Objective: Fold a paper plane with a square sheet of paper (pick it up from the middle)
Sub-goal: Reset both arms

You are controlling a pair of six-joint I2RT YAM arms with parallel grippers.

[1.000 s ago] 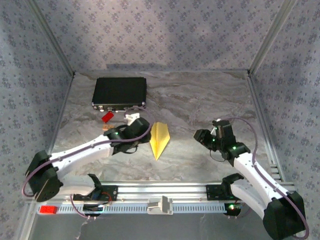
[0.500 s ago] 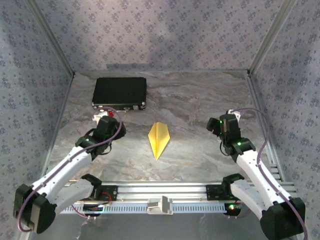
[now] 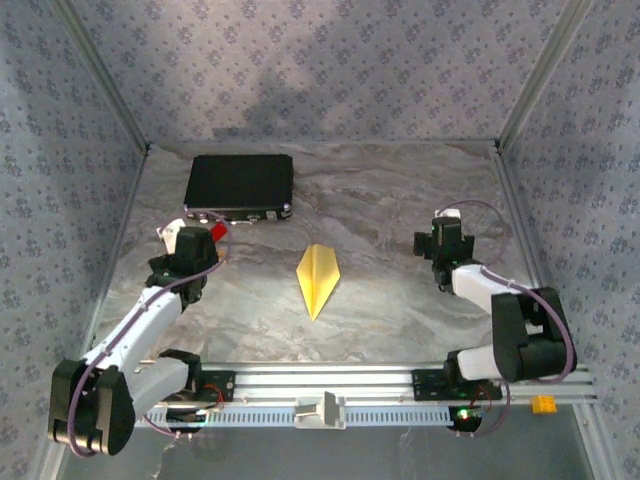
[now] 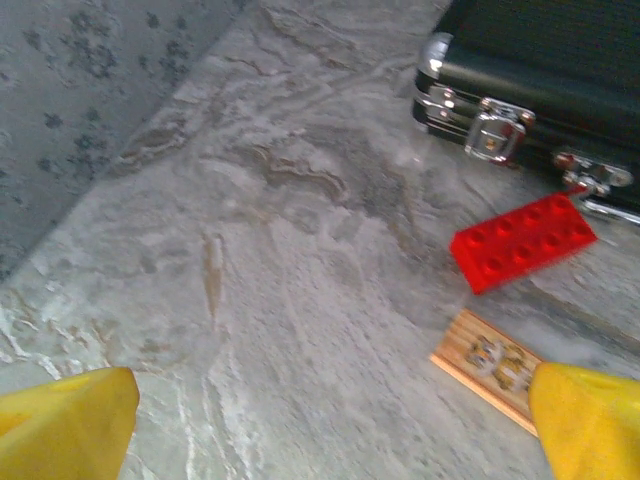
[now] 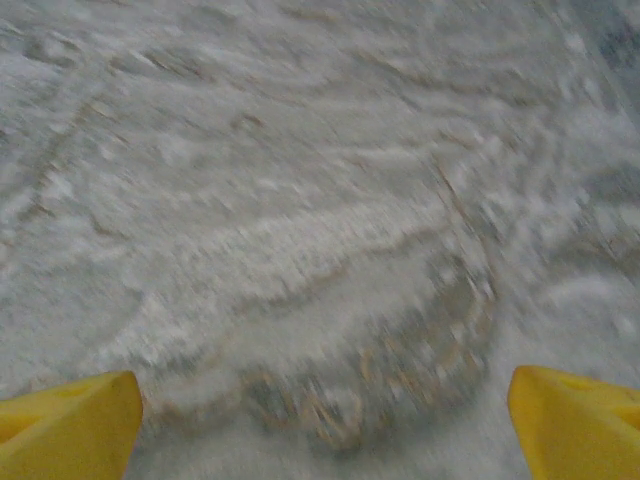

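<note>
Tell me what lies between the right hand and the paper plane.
In the top view, the stretch of table between the right hand and the paper plane is bare.

Seen from above, the light is soft and even. The desk [image 3: 400,200] is brightest just in front and to the right of the black case [image 3: 240,182], and a dim smudge of shadow darkens the back wall [image 3: 290,100] behind the black case. In the left wrist view the metal latches [image 4: 492,135] on the black case glint. Focus softens away from it, so the 2 yellow fingertips [image 4: 60,425] of the left pincer [image 4: 330,400] look fuzzy. The right wrist view is smeared throughout by motion blur.
</note>
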